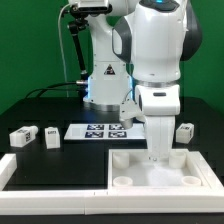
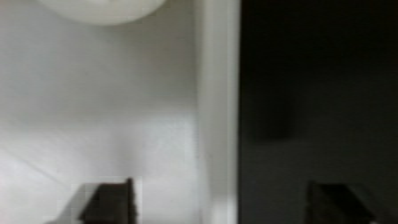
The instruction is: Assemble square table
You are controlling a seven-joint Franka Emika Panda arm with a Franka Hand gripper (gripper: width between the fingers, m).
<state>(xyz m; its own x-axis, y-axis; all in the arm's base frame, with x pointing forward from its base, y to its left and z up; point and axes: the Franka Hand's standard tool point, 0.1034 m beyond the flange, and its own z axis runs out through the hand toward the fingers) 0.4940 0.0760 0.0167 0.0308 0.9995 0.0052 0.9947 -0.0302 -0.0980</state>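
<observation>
Poised over the square top (image 1: 140,172) on a black table (image 1: 60,165), the gripper (image 1: 157,158) stands open; green wall (image 1: 25,50) behind.

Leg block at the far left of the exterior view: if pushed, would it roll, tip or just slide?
It would probably slide, not roll: the leg block looks boxy with flat faces. Tipping seems unlikely, since it lies low and wide on the black table. It looks like small rigid plastic, so likely light and stiff.
</observation>
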